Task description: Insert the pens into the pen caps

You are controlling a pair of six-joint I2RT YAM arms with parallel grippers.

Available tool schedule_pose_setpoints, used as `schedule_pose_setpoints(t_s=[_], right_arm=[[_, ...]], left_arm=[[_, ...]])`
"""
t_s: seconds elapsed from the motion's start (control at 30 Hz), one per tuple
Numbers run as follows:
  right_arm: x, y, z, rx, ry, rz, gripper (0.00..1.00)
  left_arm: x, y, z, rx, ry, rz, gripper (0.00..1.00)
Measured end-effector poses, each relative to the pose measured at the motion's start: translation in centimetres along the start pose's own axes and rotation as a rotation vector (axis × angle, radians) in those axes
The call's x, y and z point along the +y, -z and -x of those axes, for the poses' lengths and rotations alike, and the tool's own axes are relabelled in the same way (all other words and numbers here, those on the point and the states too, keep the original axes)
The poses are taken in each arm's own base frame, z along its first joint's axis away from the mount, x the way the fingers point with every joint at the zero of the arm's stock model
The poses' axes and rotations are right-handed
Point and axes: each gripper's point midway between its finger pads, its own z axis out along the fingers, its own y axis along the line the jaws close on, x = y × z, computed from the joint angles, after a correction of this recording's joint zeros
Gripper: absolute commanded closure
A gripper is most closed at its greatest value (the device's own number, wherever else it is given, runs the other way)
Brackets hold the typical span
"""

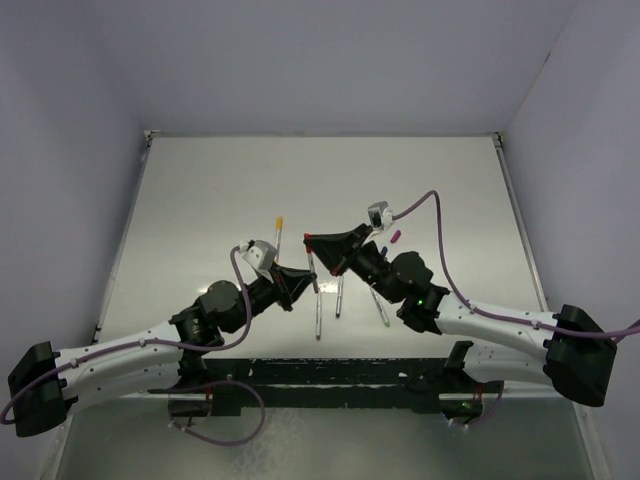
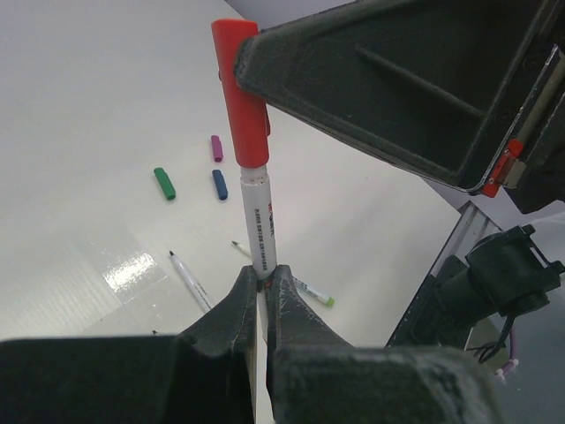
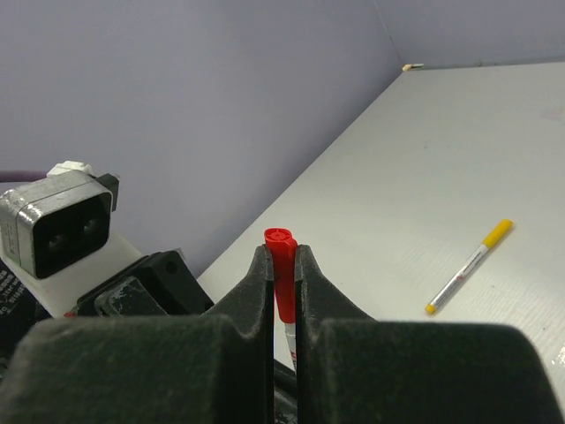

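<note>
Up over the middle of the table [image 1: 200, 200], the pen [image 2: 258, 221] stands nearly upright with the red cap [image 2: 240, 97] sitting on its top end, white barrel poking out right underneath. Can't tell if the cap is pushed all the way home, though. The left gripper [image 2: 262, 283] is clenched on the lower part of the barrel, well below the red cap, fingers pinched tight on both sides. The right gripper [image 3: 282, 258] comes in from the other side and is clamped on the red cap itself, with just the cap's top showing between its fingertips. Moving out from the red cap, the left wrist view shows 3 loose caps lying on the table past it: a green cap [image 2: 164, 183], a blue cap [image 2: 220, 185] just beside that, and a purple cap [image 2: 217, 147] a bit further off. All 3 are apart from each other. Closer in, down near the foot of the held barrel, 2 bare pens lie flat, a green-tipped pen [image 2: 309, 290] and a dark-tipped pen [image 2: 190, 281]. From the top camera, a yellow-capped pen [image 1: 279, 232] lies on the table just left of the red cap, touching nothing.
</note>
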Motion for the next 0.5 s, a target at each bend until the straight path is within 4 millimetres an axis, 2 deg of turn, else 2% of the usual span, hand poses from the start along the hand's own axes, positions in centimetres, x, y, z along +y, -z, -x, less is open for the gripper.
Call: schedule_pose_setpoints(t_s=[0.5], right_arm=[[2.4,-0.5,1.4,-0.022,0.016,0.089,1.0]], left_arm=[[-1.3,0.9,2.5,-0.074,0.001,-0.059,1.0]])
